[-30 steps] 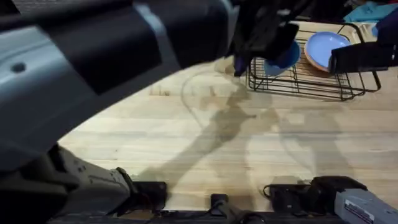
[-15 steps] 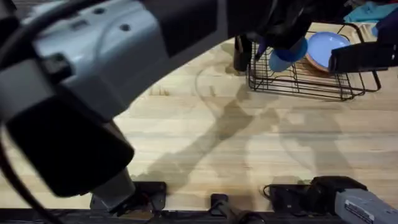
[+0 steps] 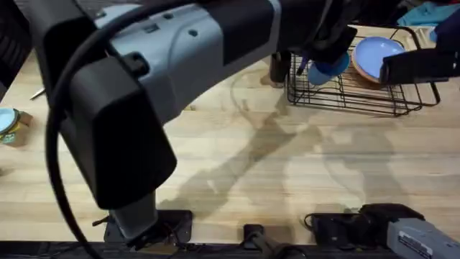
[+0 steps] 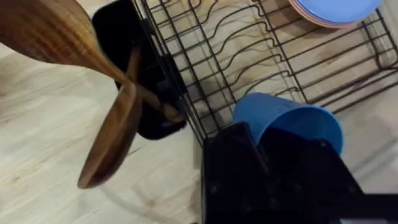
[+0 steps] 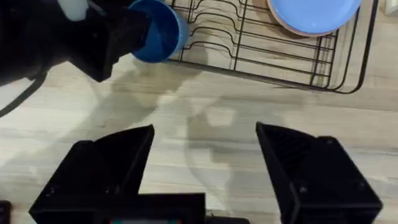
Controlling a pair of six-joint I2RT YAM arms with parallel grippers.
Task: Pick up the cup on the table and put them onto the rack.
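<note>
Left gripper (image 3: 321, 52) clamped on the cup (image 3: 329, 66), holding it tilted over the rack's (image 3: 359, 97) left end, near the far-right corner of the table (image 3: 287, 165). Plates (image 3: 375, 56) stand in the rack; a spoon holder (image 4: 134, 68) sits just beside its left edge. Right gripper (image 5: 205, 155) hangs over bare table, fingers spread wide, holding nothing.

we see the small bright-blue plastic cup (image 4: 292, 118) only in part: the left gripper's black fingers (image 4: 236, 155) cover part of its rim and mouth, so its grip is hidden. the pale blue round plates (image 4: 336, 9) in the black wire rack (image 4: 249, 50) are cut by the edge.
</note>
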